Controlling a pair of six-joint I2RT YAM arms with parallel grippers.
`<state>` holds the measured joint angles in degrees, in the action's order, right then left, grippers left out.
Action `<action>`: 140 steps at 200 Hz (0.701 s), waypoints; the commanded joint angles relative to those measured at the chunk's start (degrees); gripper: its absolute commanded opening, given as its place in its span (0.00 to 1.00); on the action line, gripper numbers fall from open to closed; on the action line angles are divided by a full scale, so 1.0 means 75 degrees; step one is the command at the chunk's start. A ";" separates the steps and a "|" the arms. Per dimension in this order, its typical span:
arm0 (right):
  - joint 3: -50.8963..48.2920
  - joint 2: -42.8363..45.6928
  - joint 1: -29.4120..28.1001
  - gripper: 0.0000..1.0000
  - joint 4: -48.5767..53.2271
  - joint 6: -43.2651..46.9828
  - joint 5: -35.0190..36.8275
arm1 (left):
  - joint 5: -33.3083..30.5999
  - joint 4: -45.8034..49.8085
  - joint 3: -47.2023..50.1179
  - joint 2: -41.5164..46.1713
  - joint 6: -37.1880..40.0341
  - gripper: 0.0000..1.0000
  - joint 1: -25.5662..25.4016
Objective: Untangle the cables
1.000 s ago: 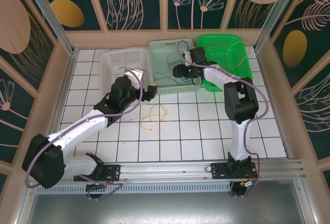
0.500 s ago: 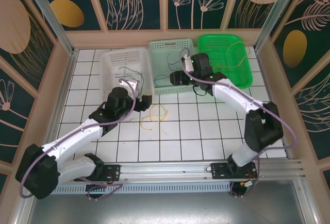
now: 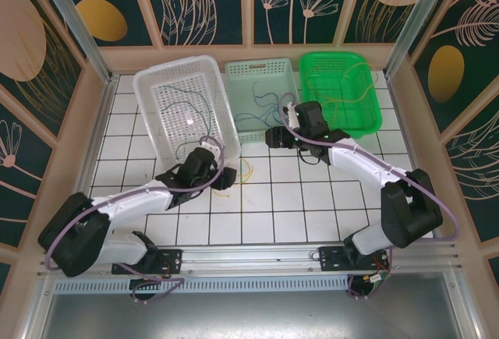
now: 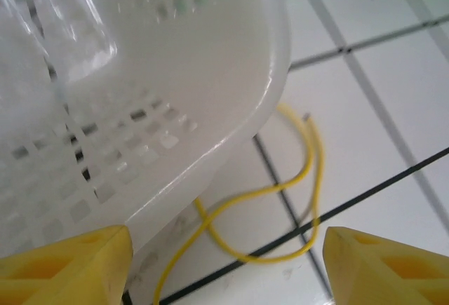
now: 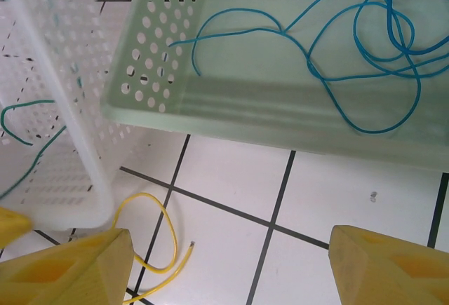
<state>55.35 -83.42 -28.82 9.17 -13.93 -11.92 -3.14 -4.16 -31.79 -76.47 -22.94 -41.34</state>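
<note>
A loose yellow cable point(image 3: 240, 172) lies looped on the white tiles in front of the baskets. In the left wrist view the yellow cable point(image 4: 287, 200) runs under the corner of the white basket point(image 4: 140, 73). My left gripper point(image 4: 224, 270) hangs open just above it, and it stands at that basket's near corner point(image 3: 224, 177). My right gripper point(image 3: 273, 138) is open over the tiles before the pale green basket point(image 3: 269, 70). Beyond its fingers lie the yellow cable's end point(image 5: 151, 249) and a blue cable point(image 5: 365, 73) inside that basket. Dark green cables point(image 3: 187, 109) lie in the white basket point(image 3: 148, 82).
A bright green basket point(image 3: 366, 113) stands at the back right with a yellow cable point(image 3: 347, 97) in it. The three baskets sit side by side along the back wall. Wooden walls close in the tiled floor on the left, back and right.
My left arm has drawn back toward the near side and its jaws have narrowed somewhat. The right gripper has come off the pale green basket to the tiles in front. The white basket has shifted left and looks larger.
</note>
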 commanded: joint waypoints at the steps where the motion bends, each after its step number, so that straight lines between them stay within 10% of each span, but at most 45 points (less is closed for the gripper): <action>1: -0.0145 0.0402 0.0034 0.74 -0.0254 -0.0078 0.0124 | -0.0494 0.0672 0.0211 0.0075 -0.0586 0.75 -0.0108; 140: 0.1226 -0.1636 -0.0594 0.74 -0.0756 0.0326 -0.0920 | -0.1725 0.1811 -0.0679 0.1852 -0.0239 0.82 -0.0091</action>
<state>64.03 -95.04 -33.21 4.91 -12.14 -16.56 -14.09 6.68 -37.30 -64.23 -24.49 -42.02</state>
